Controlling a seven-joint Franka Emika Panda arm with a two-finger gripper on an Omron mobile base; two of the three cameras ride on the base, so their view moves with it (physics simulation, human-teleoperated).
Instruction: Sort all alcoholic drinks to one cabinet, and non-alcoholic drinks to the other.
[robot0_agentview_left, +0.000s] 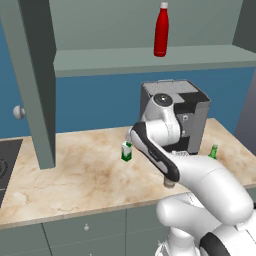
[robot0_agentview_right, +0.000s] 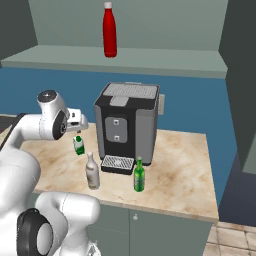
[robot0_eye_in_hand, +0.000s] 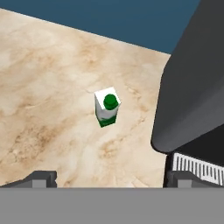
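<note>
Marble counter (robot0_agentview_left: 75, 175) had the carton (robot0_eye_in_hand: 106, 107) upright at 9 o'clock of the coffee machine (robot0_agentview_right: 127, 125). I held the gripper (robot0_eye_in_hand: 109, 177) above it, fingers spread wide, lining up a grab. Red bottle (robot0_agentview_left: 161, 31) already shelved.

The arm (robot0_agentview_left: 200, 185) is glossy white with rounded, bulky segments, black bands at its joints and a grey round cap on top.

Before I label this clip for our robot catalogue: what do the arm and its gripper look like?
The arm is glossy white with rounded, bulbous links, dark bands at the joints and a round grey cap on one joint. The gripper ends in two small dark grey, blocky fingertips. No cables or markings are visible.
</note>
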